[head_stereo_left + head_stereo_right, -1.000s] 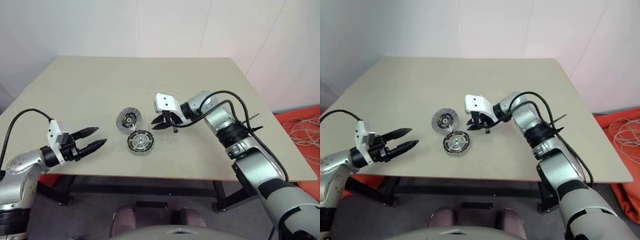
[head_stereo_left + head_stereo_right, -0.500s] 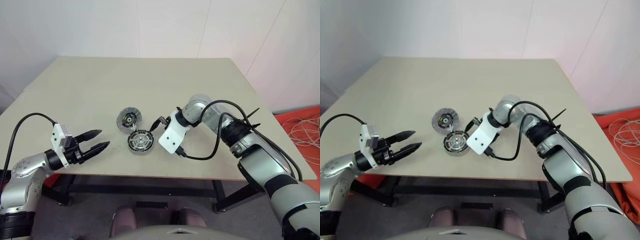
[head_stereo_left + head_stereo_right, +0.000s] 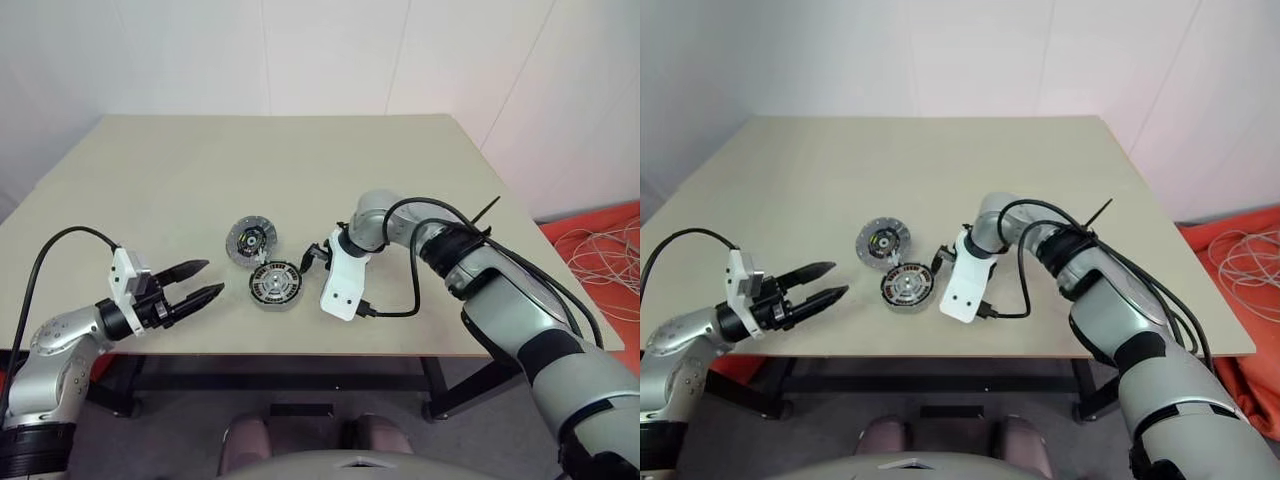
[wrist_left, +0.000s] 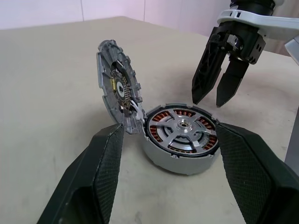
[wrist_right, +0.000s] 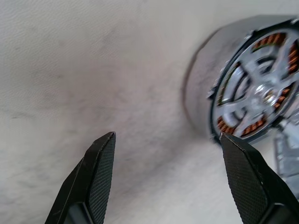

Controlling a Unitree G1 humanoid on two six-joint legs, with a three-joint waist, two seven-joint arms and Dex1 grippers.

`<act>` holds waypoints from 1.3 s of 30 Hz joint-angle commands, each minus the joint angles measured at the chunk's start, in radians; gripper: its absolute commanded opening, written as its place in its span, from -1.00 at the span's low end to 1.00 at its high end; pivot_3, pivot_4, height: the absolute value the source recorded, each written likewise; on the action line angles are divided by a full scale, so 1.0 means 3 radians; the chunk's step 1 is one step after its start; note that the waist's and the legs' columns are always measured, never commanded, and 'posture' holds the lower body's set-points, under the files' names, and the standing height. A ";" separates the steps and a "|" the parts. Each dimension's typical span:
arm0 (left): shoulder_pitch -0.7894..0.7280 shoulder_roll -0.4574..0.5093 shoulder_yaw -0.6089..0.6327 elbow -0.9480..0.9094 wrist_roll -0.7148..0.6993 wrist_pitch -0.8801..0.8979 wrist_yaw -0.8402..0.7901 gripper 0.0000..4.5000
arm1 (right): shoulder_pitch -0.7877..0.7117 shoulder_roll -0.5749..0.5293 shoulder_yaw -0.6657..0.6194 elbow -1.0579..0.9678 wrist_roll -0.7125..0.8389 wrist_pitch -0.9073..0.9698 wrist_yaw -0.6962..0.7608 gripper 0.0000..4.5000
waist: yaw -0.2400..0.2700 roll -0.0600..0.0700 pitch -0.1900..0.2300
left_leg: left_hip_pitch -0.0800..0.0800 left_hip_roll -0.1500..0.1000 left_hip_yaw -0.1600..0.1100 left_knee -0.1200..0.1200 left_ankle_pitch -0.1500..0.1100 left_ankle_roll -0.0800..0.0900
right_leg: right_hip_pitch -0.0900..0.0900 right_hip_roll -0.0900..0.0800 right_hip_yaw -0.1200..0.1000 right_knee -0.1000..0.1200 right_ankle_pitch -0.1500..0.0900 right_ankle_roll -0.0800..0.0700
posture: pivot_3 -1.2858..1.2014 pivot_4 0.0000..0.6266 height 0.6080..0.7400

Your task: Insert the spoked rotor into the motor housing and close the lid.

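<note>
Your right gripper (image 4: 218, 93) hangs spread and empty just beside the housing (image 3: 275, 286), which holds the rotor (image 4: 182, 129); the lid (image 3: 246, 240) leans against it, toward the table's (image 3: 200, 170) far edge. Your left gripper (image 3: 205, 284) is spread too.

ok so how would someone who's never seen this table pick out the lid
Look near the front middle of the beige table, between the two grippers. The lid is the grey toothed disc with a dark centre, propped tilted against the motor housing. The housing instead is a squat ring showing copper windings.
</note>
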 commanded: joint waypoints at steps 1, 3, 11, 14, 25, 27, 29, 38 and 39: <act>-0.0069 0.0030 0.0025 -0.0020 -0.0008 -0.0060 -0.0005 0.48 | -0.0118 0.0040 0.0045 -0.0028 0.0039 0.0023 0.0127 0.78 | -0.0002 0.0000 0.0000 | 0.0000 0.0000 0.0000 0.0000 0.0000 0.0001 | 0.0000 0.0000 0.0000 0.0000 0.0000 -0.0001 | 0.03 -1.00 1.00; -0.0071 0.0030 0.0027 -0.0018 -0.0008 -0.0062 -0.0008 0.48 | -0.0118 0.0063 0.0061 -0.0016 0.0032 0.0047 0.0163 0.78 | -0.0009 0.0000 0.0000 | -0.0001 0.0000 0.0000 0.0001 -0.0001 0.0002 | 0.0000 0.0000 0.0000 0.0000 0.0000 -0.0001 | 0.03 -1.00 1.00; -0.0080 0.0015 0.0011 -0.0020 -0.0003 -0.0074 0.0004 0.48 | -0.0092 0.0179 0.0095 0.0010 0.0048 0.0183 0.0266 0.06 | -0.0037 0.0000 0.0000 | 0.0000 0.0001 0.0000 0.0002 -0.0001 0.0002 | 0.0002 0.0000 0.0000 0.0000 0.0001 -0.0001 | 0.03 -1.00 1.00; -0.0088 0.0015 0.0006 -0.0017 -0.0002 -0.0073 0.0005 0.48 | -0.0093 0.0211 0.0094 -0.0010 0.0068 0.0235 0.0295 -0.42 | -0.0037 -0.0001 0.0000 | 0.0001 0.0000 0.0000 0.0002 -0.0001 0.0002 | 0.0002 0.0000 0.0000 0.0000 0.0001 -0.0002 | 0.03 -1.00 1.00; -0.0128 0.0010 -0.0023 -0.0011 0.0011 -0.0067 0.0021 0.48 | -0.0095 0.0300 0.0079 -0.0141 0.0137 0.0461 0.0405 -0.99 | -0.0038 -0.0001 0.0000 | 0.0001 0.0001 -0.0001 0.0002 -0.0002 0.0003 | 0.0002 0.0000 0.0000 0.0001 0.0001 -0.0003 | 0.03 -1.00 1.00; -0.0130 0.0006 -0.0027 -0.0012 0.0011 -0.0068 0.0025 0.48 | -0.0088 0.0307 0.0073 -0.0179 0.0153 0.0495 0.0430 -0.99 | -0.0038 -0.0001 0.0000 | 0.0001 0.0001 -0.0001 0.0002 -0.0002 0.0003 | 0.0002 0.0000 0.0000 0.0001 0.0001 -0.0003 | 0.03 -1.00 1.00; -0.0131 0.0001 -0.0030 -0.0014 0.0011 -0.0071 0.0030 0.48 | -0.0082 0.0303 0.0055 -0.0234 0.0158 0.0593 0.0466 -0.99 | -0.0038 -0.0001 0.0000 | 0.0001 0.0001 -0.0001 0.0002 -0.0002 0.0003 | 0.0002 0.0000 0.0000 0.0001 0.0002 -0.0003 | 0.03 -1.00 1.00; -0.0173 -0.0009 -0.0059 0.0016 0.0026 -0.0075 0.0019 0.48 | 0.0045 0.0254 -0.0180 -0.0914 0.0236 0.1832 0.0761 -0.99 | -0.0026 0.0000 0.0001 | 0.0001 0.0016 -0.0001 0.0002 0.0000 0.0000 | 0.0002 0.0002 0.0000 0.0001 0.0002 -0.0004 | 0.03 -1.00 1.00; -0.0188 -0.0009 -0.0068 0.0027 0.0029 -0.0076 0.0018 0.48 | 0.0071 0.0231 -0.0186 -0.0996 0.0232 0.1927 0.0786 -0.99 | -0.0019 0.0000 0.0001 | 0.0001 0.0017 -0.0001 0.0003 0.0000 0.0000 | 0.0002 0.0002 0.0000 0.0001 0.0002 -0.0004 | 0.03 -1.00 1.00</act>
